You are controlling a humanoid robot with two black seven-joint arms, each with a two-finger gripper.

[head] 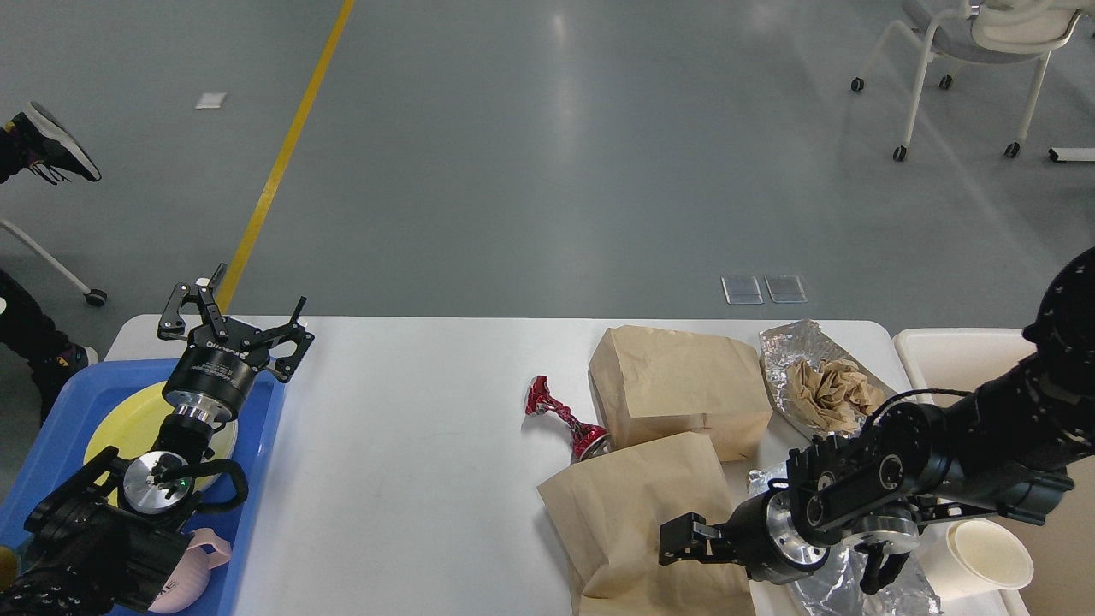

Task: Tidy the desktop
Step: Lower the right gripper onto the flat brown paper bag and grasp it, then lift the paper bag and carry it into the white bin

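Observation:
The white desktop [411, 445] carries litter on its right half. There are two brown paper bags, one far [676, 385] and one near [633, 505], with a crushed red can [560, 415] beside them. A foil sheet holding crumpled brown paper [817, 376] lies further right. My right gripper [682, 544] lies low over the near bag's right part, pointing left. It is dark, and its jaws cannot be told apart. My left gripper [238, 318] stands open and empty above the table's far left corner.
A blue tray [257, 479] at the left holds a yellow plate [120, 419] and a pink item [192, 573]. More foil [843, 582] and a white paper cup [984, 556] sit under my right arm. A cream bin [949, 355] stands off the right edge.

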